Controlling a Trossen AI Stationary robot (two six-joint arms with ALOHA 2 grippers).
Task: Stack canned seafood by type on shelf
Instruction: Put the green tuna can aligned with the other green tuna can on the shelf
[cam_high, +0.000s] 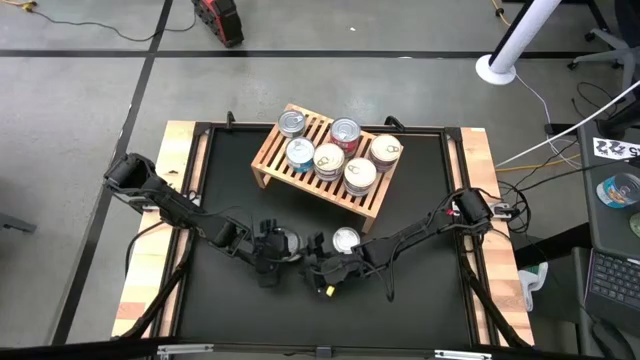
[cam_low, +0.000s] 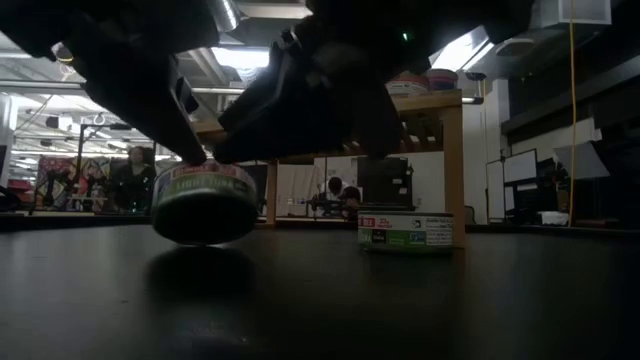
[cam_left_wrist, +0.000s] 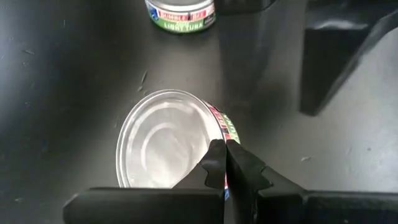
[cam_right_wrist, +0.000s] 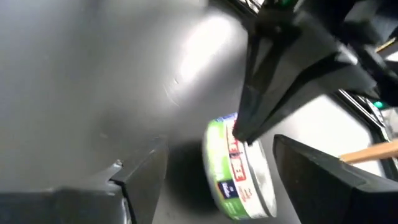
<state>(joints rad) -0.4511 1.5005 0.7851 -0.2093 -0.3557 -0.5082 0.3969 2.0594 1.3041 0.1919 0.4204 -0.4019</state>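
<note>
Left claw (cam_left_wrist: 225, 163), fingers pressed together, touches the rim of a green-labelled tin (cam_left_wrist: 168, 140) near the surface's middle, well apart from the shelf (cam_high: 325, 160). Right claw (cam_right_wrist: 214, 168) stands apart, straddling it: centre it, then close squarely before you lift.

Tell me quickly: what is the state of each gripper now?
Left gripper: closed, fingertips pinched on the rim of a green-label can.
Right gripper: open, holding nothing, beside that can.
</note>
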